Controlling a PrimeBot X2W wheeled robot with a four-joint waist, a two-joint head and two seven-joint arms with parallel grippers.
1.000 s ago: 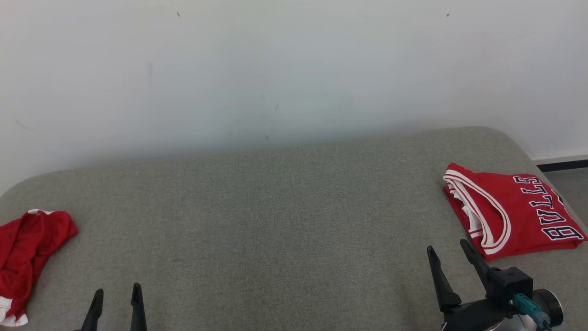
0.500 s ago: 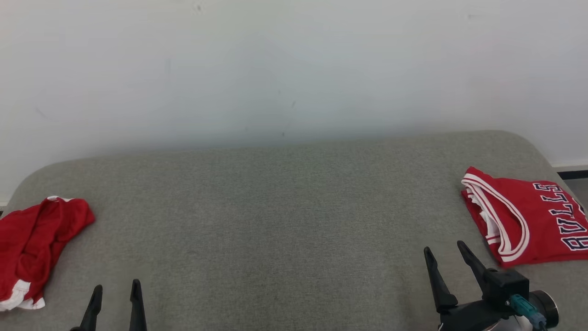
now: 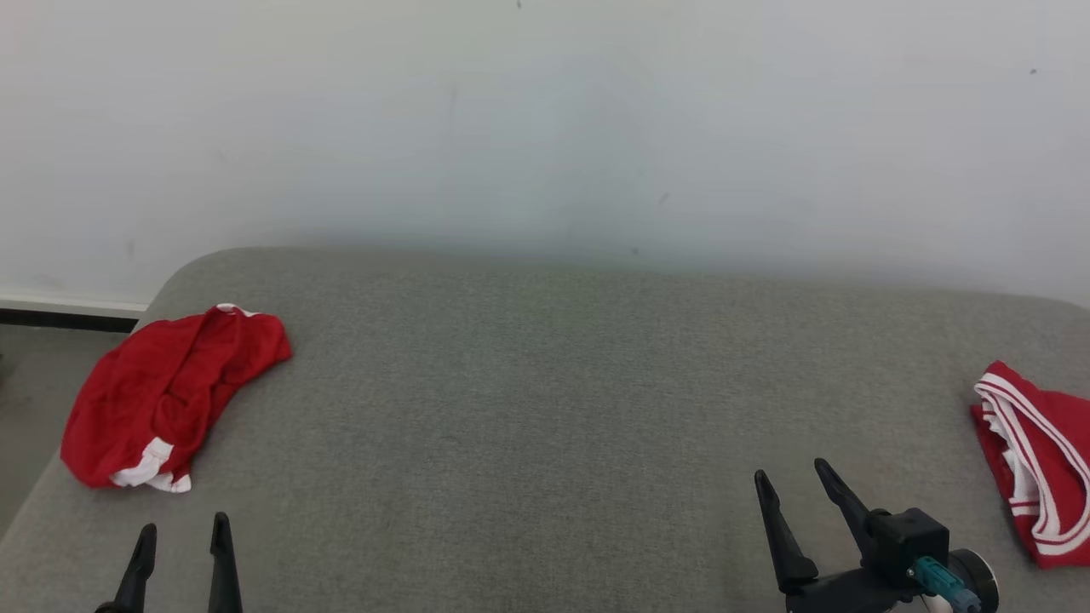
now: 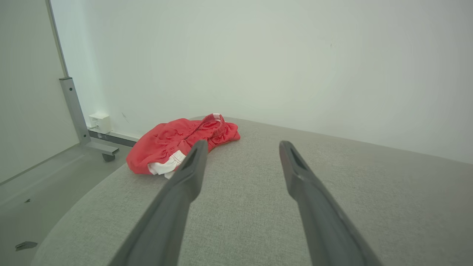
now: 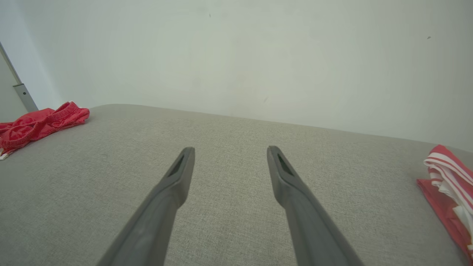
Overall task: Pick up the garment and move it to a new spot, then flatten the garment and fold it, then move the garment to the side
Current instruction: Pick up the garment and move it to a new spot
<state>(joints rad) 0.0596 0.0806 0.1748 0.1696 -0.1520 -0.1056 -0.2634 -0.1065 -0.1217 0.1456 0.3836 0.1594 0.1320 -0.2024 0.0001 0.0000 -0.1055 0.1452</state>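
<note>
A crumpled red garment (image 3: pixel 170 392) with white trim lies in a heap near the left end of the grey padded surface (image 3: pixel 545 400). In the left wrist view the garment (image 4: pixel 181 142) sits ahead and to the left of my left gripper (image 4: pixel 242 143). My left gripper (image 3: pixel 185 524) hovers open and empty at the lower left, short of the heap. My right gripper (image 3: pixel 790 470) stands open and empty at the lower right. In the right wrist view my right gripper (image 5: pixel 230 148) points at bare fabric, with the garment (image 5: pixel 37 123) far off to the left.
A folded red jersey (image 3: pixel 1043 460) with white stripes lies at the right edge, also the jersey (image 5: pixel 449 181) in the right wrist view. A white wall backs the surface. The floor (image 3: pixel 34 375) drops off at left, where a metal leg (image 4: pixel 75 111) on a caster stands.
The head camera has turned left, so the whole picture has shifted right. Neither garment has been touched. Both grippers stay open and empty.
</note>
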